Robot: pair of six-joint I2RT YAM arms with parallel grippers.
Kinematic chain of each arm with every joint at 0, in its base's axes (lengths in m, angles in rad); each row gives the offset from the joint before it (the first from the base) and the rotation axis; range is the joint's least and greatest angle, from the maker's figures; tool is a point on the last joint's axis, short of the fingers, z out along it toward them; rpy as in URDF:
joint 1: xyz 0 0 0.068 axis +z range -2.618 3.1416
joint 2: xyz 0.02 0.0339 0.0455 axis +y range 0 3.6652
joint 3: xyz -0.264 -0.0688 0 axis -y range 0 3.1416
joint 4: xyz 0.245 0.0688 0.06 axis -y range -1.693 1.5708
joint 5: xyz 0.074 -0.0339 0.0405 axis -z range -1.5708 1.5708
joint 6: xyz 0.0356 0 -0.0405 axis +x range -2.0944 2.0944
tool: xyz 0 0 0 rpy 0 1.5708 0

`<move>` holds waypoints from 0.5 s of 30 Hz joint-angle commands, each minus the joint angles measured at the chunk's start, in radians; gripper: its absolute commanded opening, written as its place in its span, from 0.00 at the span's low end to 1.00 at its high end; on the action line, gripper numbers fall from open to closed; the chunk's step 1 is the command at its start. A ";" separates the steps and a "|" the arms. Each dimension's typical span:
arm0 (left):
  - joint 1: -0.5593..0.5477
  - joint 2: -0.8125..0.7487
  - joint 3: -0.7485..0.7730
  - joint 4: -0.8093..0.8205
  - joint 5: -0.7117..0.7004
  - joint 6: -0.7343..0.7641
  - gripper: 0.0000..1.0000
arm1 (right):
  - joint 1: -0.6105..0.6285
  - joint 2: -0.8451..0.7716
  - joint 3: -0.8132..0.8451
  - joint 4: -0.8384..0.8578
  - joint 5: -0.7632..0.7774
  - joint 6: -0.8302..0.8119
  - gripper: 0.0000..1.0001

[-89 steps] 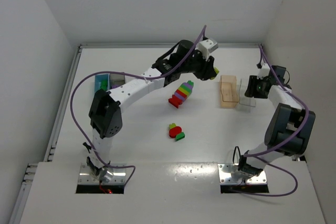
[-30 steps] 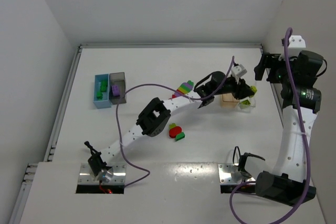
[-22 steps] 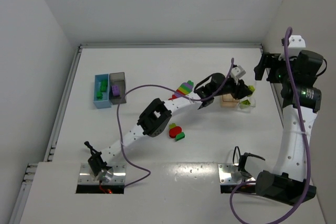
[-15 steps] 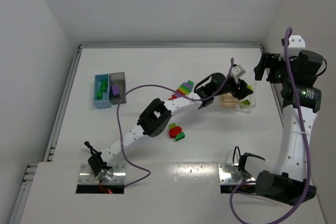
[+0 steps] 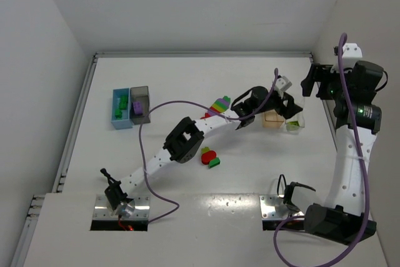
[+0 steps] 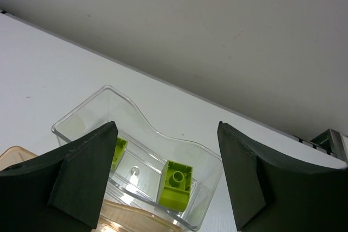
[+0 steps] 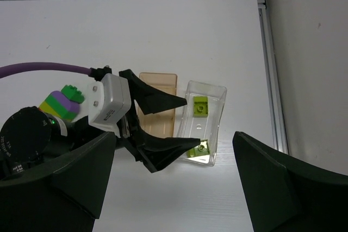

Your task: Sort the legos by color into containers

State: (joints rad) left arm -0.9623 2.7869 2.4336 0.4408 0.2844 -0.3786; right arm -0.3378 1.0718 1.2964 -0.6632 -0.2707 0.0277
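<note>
Above the clear bin [image 5: 294,123], the left gripper [image 5: 289,108] hangs with jaws apart, grasping nothing. Two lime bricks [image 6: 176,184] [image 6: 118,151] lie inside the clear bin, apart from each other. A peach bin [image 5: 270,119] stands just beside it on the left. At the right edge, the right gripper [image 5: 315,82] is raised well above the table, jaws spread and empty. A rainbow cluster [image 5: 219,104] and loose red and green bricks [image 5: 209,156] lie mid-table.

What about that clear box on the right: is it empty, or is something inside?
Not empty. Two lime-green bricks lie on the floor of the clear box, one toward each end, apart from each other.
</note>
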 commanded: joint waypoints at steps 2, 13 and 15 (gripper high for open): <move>0.043 -0.145 -0.004 -0.022 -0.048 0.004 0.81 | -0.003 -0.056 -0.038 0.065 -0.030 0.018 0.89; 0.207 -0.605 -0.264 -0.430 -0.235 0.193 0.81 | 0.016 -0.012 -0.103 0.128 -0.177 0.063 0.89; 0.243 -0.682 -0.310 -0.514 -0.278 0.193 0.82 | 0.016 0.016 -0.103 0.128 -0.261 0.052 0.88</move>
State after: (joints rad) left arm -0.7322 2.2608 2.1620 0.0402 0.0937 -0.2348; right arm -0.3305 1.0534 1.2026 -0.5823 -0.4011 0.0654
